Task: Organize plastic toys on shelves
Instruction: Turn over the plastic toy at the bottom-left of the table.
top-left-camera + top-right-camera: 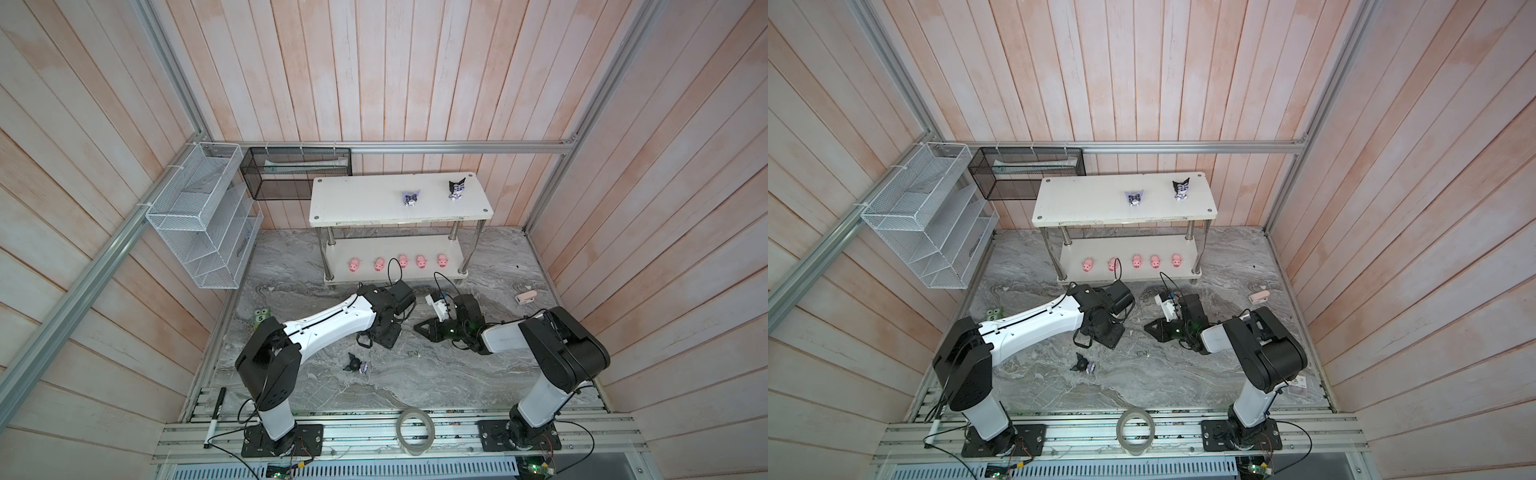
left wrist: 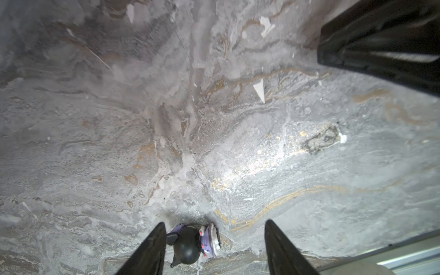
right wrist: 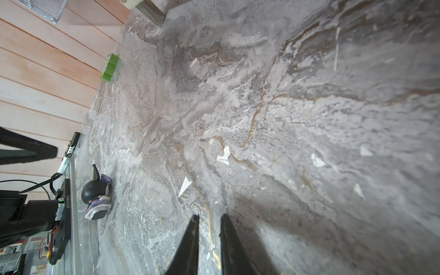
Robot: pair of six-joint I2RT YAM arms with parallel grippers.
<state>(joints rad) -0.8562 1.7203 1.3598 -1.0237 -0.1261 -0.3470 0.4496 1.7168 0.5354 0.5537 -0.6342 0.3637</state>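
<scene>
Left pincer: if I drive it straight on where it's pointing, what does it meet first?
Either the marble tabletop or the fallen figurine lying on it; depth along the line where the left pincer points is unclear, so I can't tell whether a finger would clip the figurine.

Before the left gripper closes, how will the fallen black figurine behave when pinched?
The figurine has a round, glossy head, so it may slip from the fingers. Lying sideways, it could roll if nudged. It looks rigid.

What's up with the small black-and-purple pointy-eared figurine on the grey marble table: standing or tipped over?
Tipped over: the black-and-purple figurine lies on the grey marble table, black head and purple body both resting on it.
</scene>
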